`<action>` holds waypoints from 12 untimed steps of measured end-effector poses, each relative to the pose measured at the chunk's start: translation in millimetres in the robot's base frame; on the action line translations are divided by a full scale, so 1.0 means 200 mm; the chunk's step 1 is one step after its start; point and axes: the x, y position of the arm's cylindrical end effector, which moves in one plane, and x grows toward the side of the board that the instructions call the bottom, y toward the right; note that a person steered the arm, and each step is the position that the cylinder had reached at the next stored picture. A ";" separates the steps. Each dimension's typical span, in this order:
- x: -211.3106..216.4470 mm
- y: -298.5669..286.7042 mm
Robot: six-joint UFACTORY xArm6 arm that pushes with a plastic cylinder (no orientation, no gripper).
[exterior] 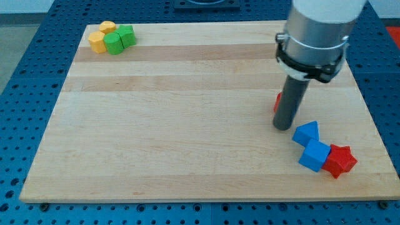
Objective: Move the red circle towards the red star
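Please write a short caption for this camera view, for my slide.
My tip hides most of the red circle; two blue blocks separate it from the red star.

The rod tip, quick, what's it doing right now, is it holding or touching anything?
My tip: no gripper, holds nothing. It stands right in front of the red block, mostly hiding it; contact cannot be told. The blue blocks sit to its right.

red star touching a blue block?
Yes, the red star sits flush against the blue cube at the view's bottom right, no gap showing between them.
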 end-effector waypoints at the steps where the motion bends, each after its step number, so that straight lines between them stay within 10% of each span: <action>1: -0.04 -0.10; 12: -0.30 0.50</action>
